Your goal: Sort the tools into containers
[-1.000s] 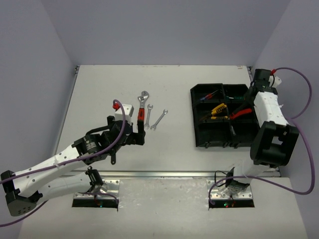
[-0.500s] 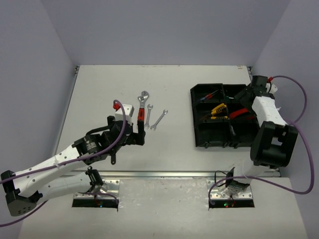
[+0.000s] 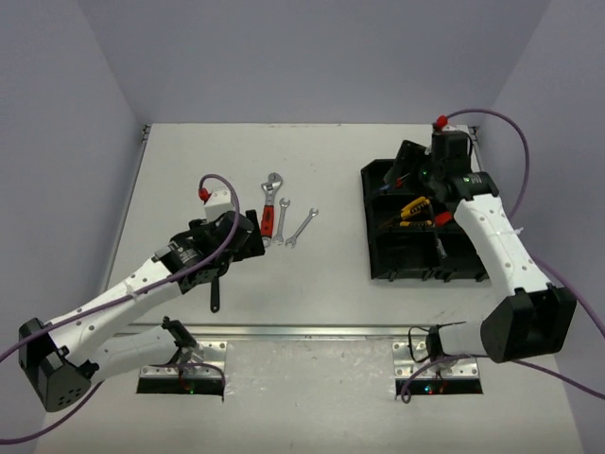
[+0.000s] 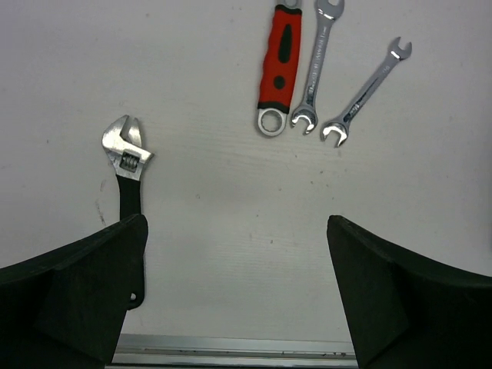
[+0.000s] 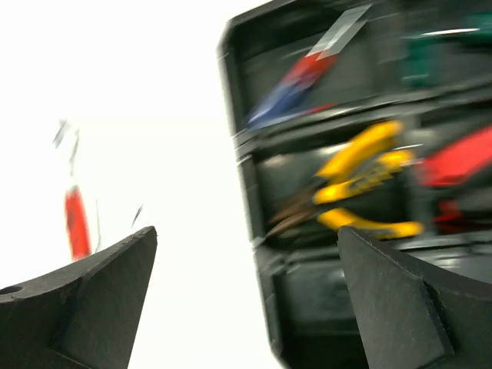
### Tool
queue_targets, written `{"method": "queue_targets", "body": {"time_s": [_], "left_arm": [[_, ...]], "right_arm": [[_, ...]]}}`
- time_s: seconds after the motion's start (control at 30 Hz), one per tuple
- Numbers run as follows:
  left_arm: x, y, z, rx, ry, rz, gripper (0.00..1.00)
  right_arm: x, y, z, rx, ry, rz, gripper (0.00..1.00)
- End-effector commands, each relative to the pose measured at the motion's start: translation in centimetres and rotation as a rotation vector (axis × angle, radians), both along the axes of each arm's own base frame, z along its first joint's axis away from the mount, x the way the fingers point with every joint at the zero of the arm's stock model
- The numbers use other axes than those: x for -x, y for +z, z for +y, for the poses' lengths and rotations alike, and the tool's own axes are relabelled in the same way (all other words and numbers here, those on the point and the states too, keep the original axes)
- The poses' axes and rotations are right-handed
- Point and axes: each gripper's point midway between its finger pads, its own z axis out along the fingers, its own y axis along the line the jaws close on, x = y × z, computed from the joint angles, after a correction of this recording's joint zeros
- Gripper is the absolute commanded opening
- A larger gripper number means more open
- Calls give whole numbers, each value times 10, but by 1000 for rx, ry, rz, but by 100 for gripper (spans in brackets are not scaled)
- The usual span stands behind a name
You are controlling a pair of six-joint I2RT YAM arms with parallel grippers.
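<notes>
My left gripper (image 3: 244,244) (image 4: 237,296) hangs open and empty over bare table. Just beyond it lie a red-handled wrench (image 3: 268,214) (image 4: 278,61) and two silver wrenches (image 3: 282,220) (image 4: 315,69), (image 3: 303,227) (image 4: 367,91). A black-handled adjustable wrench (image 3: 216,291) (image 4: 127,157) lies by its left finger. My right gripper (image 3: 404,173) (image 5: 246,300) is open and empty above the back left of the black tray (image 3: 371,236) (image 5: 250,192). The tray's compartments hold yellow pliers (image 3: 413,210) (image 5: 361,184), red-handled pliers (image 3: 442,218) (image 5: 453,165) and screwdrivers (image 5: 296,84).
An aluminium rail (image 3: 312,331) (image 4: 231,357) runs along the table's near edge. Purple cables loop off both arms. The enclosure walls close in on the left, back and right. The right wrist view is motion-blurred.
My right gripper has opened and swung from the tray's right side to above its back left. My left gripper has drawn back slightly from the red-handled wrench.
</notes>
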Motion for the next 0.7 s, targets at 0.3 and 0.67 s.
{"method": "queue_targets", "body": {"time_s": [0.3, 0.67], "left_arm": [[-39, -56, 39, 141, 262, 166, 100], [-40, -59, 55, 133, 305, 183, 100]], "right_arm": [[79, -19, 94, 99, 412, 37, 99], [94, -29, 103, 11, 446, -5, 99]]}}
